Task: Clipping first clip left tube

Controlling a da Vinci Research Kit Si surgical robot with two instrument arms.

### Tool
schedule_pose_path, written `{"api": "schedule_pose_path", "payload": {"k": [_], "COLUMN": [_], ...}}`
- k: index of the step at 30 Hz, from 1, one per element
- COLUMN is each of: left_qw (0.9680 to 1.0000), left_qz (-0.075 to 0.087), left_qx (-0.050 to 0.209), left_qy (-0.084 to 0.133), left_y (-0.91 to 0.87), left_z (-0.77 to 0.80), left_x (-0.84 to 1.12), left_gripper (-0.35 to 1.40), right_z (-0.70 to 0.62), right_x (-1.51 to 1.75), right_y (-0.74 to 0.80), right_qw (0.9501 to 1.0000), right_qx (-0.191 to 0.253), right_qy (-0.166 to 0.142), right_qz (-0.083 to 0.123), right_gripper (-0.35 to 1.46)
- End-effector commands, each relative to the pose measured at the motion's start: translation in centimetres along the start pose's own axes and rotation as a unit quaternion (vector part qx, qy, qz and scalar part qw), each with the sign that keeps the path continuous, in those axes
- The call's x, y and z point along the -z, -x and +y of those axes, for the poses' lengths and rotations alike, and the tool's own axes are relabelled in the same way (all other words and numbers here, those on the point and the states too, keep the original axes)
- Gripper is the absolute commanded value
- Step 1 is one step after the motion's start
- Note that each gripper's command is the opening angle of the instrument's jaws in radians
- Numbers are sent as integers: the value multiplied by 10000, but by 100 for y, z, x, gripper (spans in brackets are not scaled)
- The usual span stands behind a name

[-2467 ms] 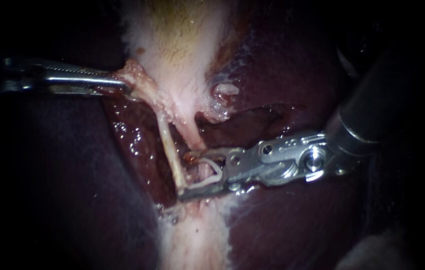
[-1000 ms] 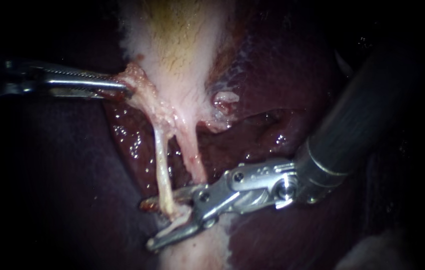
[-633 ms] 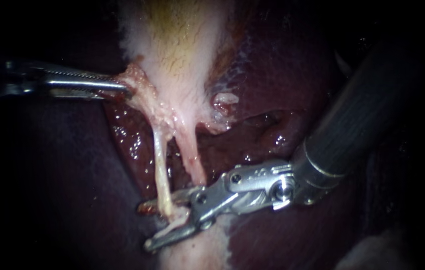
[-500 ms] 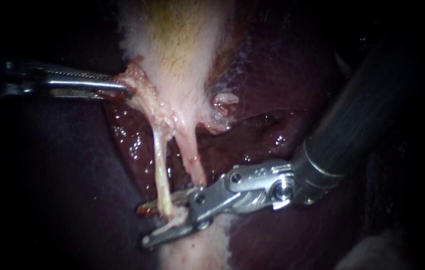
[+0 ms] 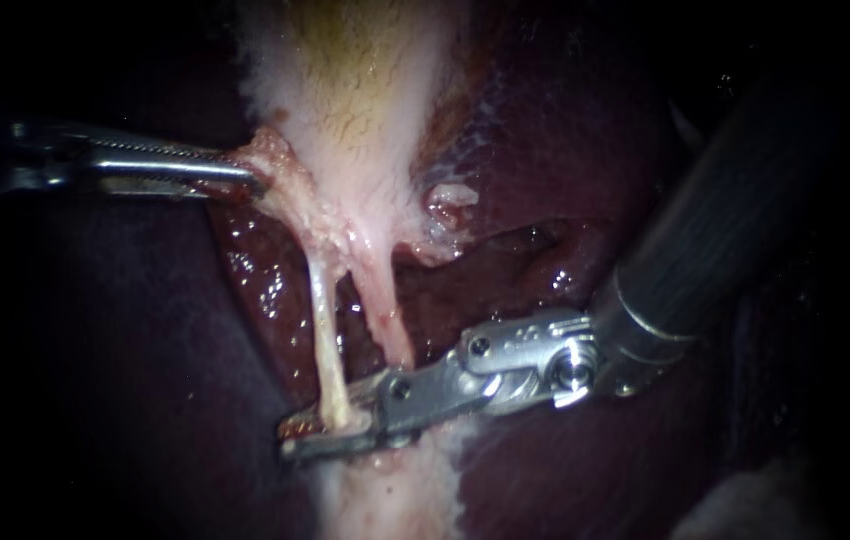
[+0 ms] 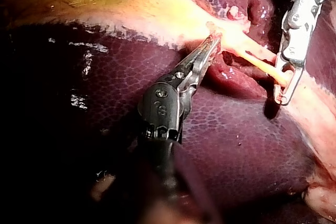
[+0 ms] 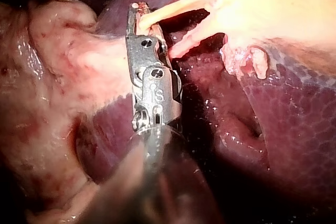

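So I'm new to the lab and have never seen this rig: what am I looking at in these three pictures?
This is a surgical robot working on a pig's liver and gallbladder. The wide picture is from the endoscope; the other two are from cameras on each instrument's arm. Each instrument is a thin shaft ending in two small jaws. The left instrument is shut on pale tissue at the gallbladder's lower end. Two pale tubes run down from there. The right instrument has its jaws shut across the left tube; the right tube lies outside them.
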Motion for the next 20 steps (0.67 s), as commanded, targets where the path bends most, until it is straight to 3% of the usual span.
{"api": "schedule_pose_path", "payload": {"k": [1,7,20], "left_qw": [10000,10000,10000], "left_qz": [0,0,0], "left_qx": [1,1,0], "left_qy": [1,1,1], "left_y": [0,0,0], "left_z": [0,0,0], "left_x": [0,0,0], "left_gripper": [-35,-35,-35], "right_z": [0,1,1], "right_x": [1,4,6], "right_y": [0,-3,-1], "right_qw": [10000,9994,9993], "right_qx": [2,-33,-30], "right_qy": [-1,58,56], "right_qz": [-19,-344,-376], "right_gripper": [-35,-35,-35]}}
